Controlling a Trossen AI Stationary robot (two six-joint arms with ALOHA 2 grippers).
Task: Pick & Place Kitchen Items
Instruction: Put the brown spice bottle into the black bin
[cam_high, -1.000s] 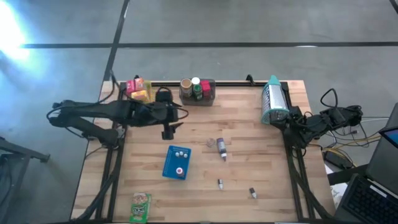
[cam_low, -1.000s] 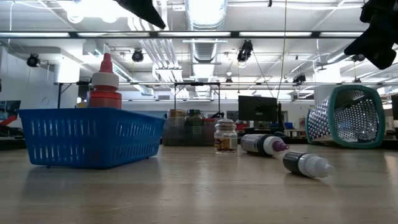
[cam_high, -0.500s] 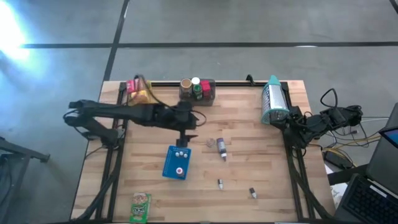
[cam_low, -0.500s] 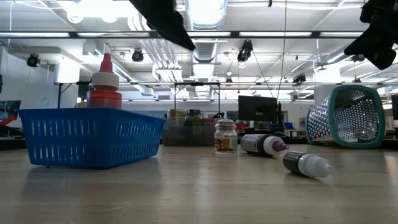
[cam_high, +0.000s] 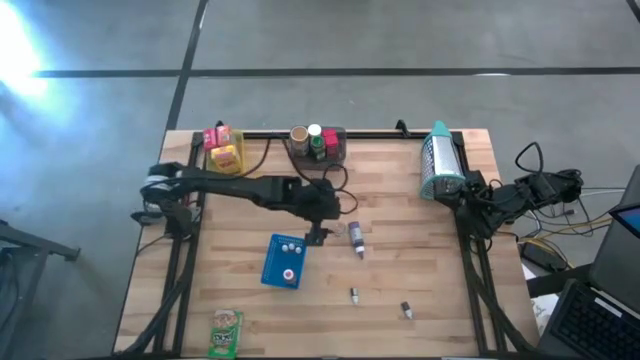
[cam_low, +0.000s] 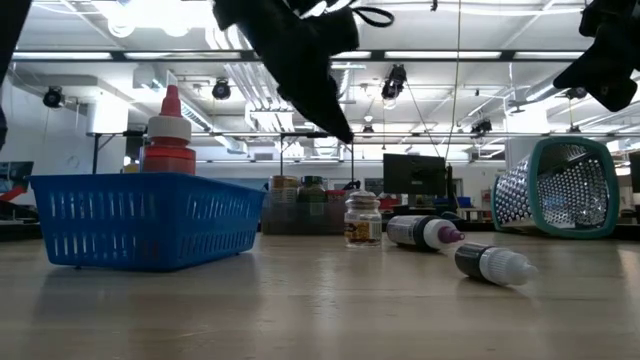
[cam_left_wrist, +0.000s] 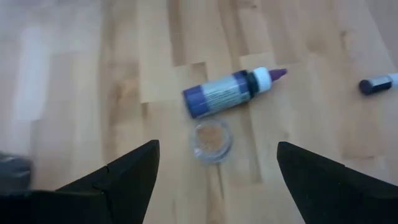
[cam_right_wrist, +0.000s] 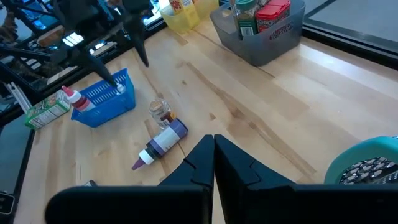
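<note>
Fingers (cam_left_wrist: 127, 177) of our left gripper (cam_left_wrist: 214, 180) spread wide, empty. Between them we see the small jar (cam_left_wrist: 212, 139), purple bottle (cam_left_wrist: 231, 93) just beyond.

My left arm reaches across the bench (cam_high: 400, 250) from its left edge, and my left end effector (cam_high: 318, 236) hangs over the middle, just beside the small jar (cam_high: 338, 229) and the purple bottle (cam_high: 356, 240) lying on its side. The blue tray (cam_high: 275, 265), with red-capped and white things in it, sits just below and left of it. At the far edge stand the yellow bin (cam_high: 226, 155) and the grey bin (cam_high: 334, 152) with cans. A green packet (cam_high: 227, 332) lies near the front left corner; two tiny bottles (cam_high: 354, 294) lie front centre. My right arm waits folded at the right edge, beside the teal-trimmed metal grater (cam_high: 438, 162).
</note>
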